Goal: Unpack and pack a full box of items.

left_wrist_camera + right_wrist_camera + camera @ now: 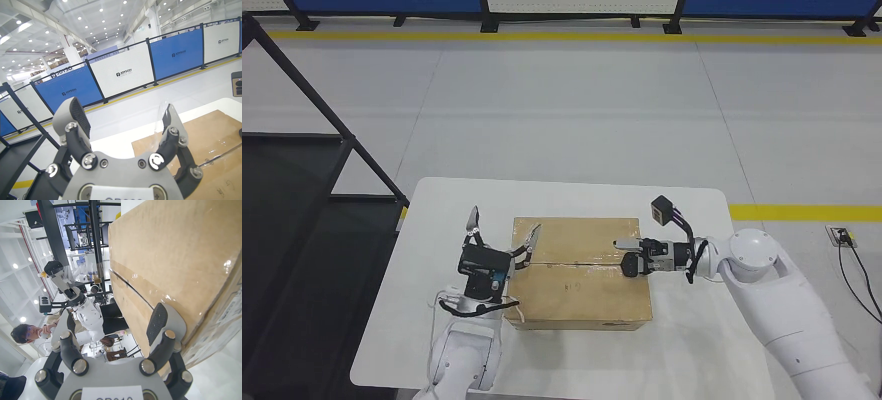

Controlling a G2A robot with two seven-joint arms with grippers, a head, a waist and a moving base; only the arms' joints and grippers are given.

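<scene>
A closed brown cardboard box [577, 275] stands in the middle of the white table [572, 195], a strip of clear tape along its centre seam [130, 285]. My left gripper [504, 230] is open at the box's left end, raised above its top [204, 136]. A thin strip of clear film [159, 121] clings to one of its fingers [171, 117]. My right gripper [623, 255] is open over the right part of the lid, near the seam. One of its pads [157, 323] lies close against the box top [170, 247], by the box's end edge. The box's contents are hidden.
A black metal rack [302, 200] stands off the table's left side. Bare table surface runs around the box on every side, widest at the right and at the left. The floor beyond has a yellow line [807, 212].
</scene>
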